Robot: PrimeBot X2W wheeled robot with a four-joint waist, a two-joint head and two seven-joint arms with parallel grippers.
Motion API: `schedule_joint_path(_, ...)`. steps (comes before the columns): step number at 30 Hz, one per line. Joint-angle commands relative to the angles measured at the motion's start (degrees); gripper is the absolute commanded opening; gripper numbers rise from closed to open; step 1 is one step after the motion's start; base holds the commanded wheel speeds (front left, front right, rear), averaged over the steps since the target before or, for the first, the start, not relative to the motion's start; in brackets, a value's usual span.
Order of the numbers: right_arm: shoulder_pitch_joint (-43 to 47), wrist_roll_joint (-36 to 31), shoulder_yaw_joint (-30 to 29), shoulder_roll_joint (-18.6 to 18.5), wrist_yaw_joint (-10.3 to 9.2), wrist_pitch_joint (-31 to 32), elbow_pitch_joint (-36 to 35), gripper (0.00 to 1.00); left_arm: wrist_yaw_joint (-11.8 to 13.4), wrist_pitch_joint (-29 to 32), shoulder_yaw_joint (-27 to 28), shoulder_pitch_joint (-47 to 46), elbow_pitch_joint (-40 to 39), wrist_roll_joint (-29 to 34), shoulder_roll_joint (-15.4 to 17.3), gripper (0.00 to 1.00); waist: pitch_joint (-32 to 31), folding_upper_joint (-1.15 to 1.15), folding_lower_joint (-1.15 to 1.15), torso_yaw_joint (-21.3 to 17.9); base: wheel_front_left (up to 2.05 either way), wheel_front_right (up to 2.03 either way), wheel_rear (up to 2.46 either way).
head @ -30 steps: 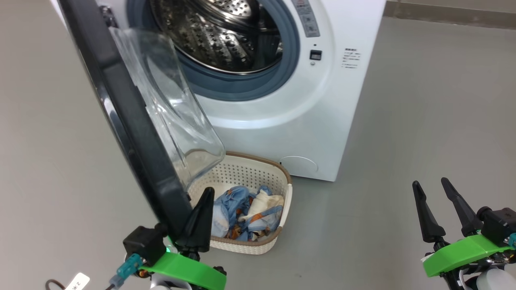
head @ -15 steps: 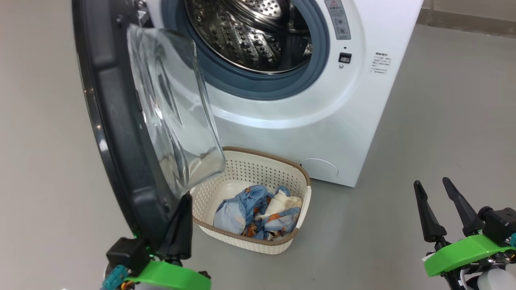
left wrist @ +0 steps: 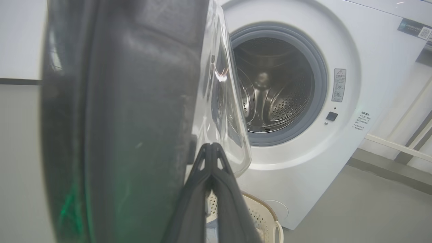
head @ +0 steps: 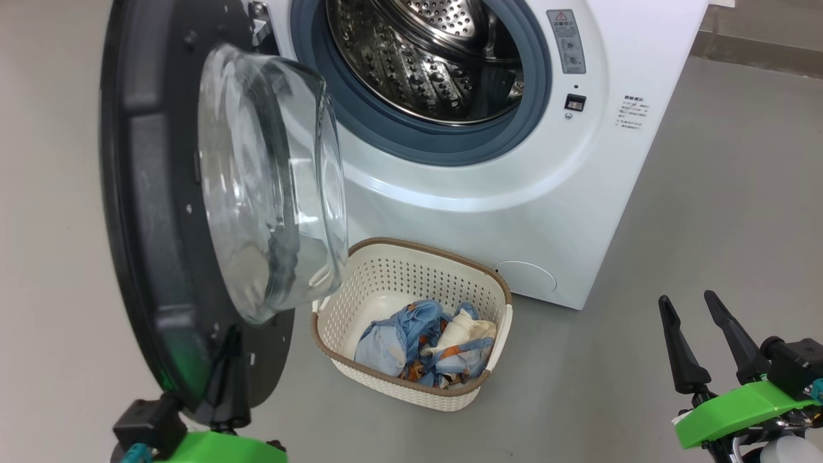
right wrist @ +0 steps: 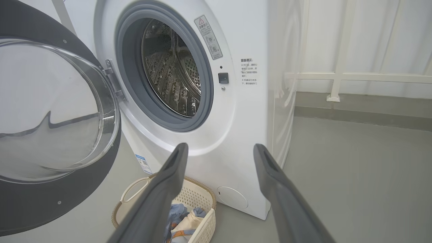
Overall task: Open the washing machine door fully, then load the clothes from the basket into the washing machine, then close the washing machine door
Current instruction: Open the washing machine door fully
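The washing machine [head: 578,212] stands with its steel drum [head: 437,58] exposed. The washing machine door [head: 148,193] hangs swung out to the left, its bulging glass [head: 270,180] facing the basket. My left gripper [head: 231,337] is shut, its tips pressed against the inner face of the door's lower rim; the left wrist view shows the gripper [left wrist: 212,146] with both fingers together beside the door [left wrist: 118,118]. The basket [head: 418,247] sits on the floor before the machine, holding the clothes [head: 424,344]. My right gripper [head: 697,315] hovers open at the lower right, away from everything.
Grey floor [head: 707,225] spreads to the right of the machine. A white rail [right wrist: 354,77] and wall stand behind it. In the right wrist view the basket [right wrist: 202,195] lies just below and left of my open gripper [right wrist: 219,148].
The door has swung wider to the left with my left gripper moving along against its inner rim. The head camera has shifted as well. My right gripper has moved a little nearer the machine.
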Motion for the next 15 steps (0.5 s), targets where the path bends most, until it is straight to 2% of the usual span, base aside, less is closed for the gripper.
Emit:
schedule_joint_path(1, -0.3, -0.4, 0.7, -0.8, 0.42, -0.7, -1.4, 1.00, 0.9, -0.4, 3.0, -0.9, -1.5, 0.3, 1.7, 0.00, 0.0, 0.00, 0.00, 0.2, 0.00, 0.00, 0.00)
schedule_joint_path(15, -0.4, -0.3, 0.9, -1.0, 0.42, -0.7, -1.3, 1.00, 2.0, -0.4, 9.9, -3.7, 1.2, -0.2, 5.6, 0.00, 0.3, 0.00, 0.00, 0.2, 0.00, 0.00, 0.00)
